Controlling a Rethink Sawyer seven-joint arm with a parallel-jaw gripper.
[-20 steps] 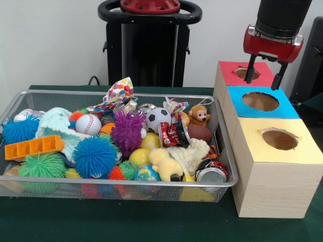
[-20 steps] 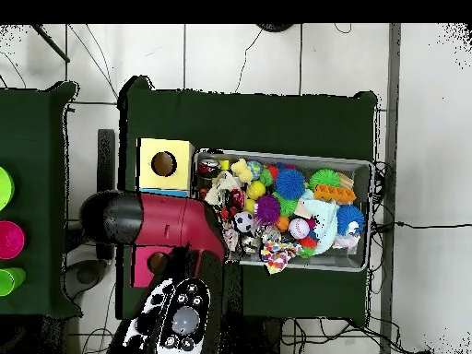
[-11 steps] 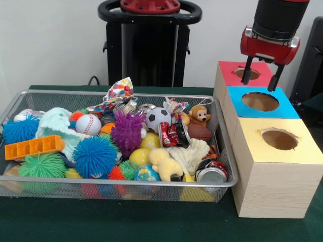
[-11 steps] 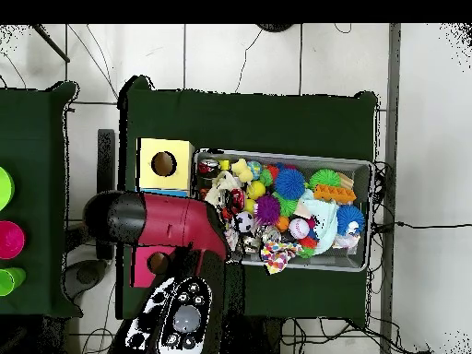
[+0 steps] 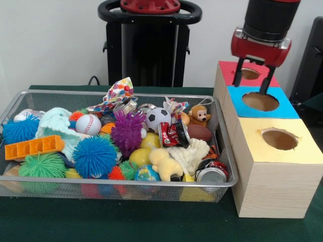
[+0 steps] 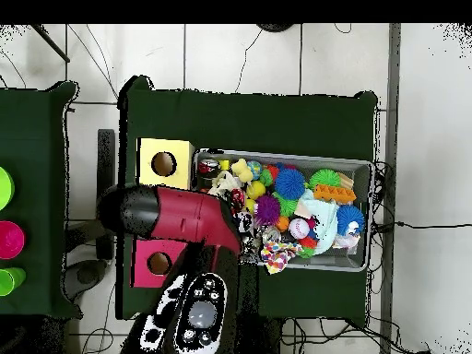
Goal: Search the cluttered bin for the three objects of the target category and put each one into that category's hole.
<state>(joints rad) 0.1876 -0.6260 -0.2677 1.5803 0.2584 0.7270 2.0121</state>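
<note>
My empty hand (image 5: 251, 83) hangs open above the sorting boxes, beside a wire bin (image 5: 222, 132) heaped with toys.

My two dark fingers (image 5: 236, 76) are spread apart, holding nothing, over the red-topped box (image 5: 229, 73) and the far edge of the blue-topped box (image 5: 285, 107). A yellow-topped box (image 5: 308, 150) sits in front; each top has a round hole. In the bin on the green tabletop (image 5: 101, 222) lie spiky balls, a baseball (image 5: 88, 124), a soccer ball (image 5: 158, 118), a monkey toy (image 5: 200, 115) and crushed cans (image 5: 211, 173).
</note>
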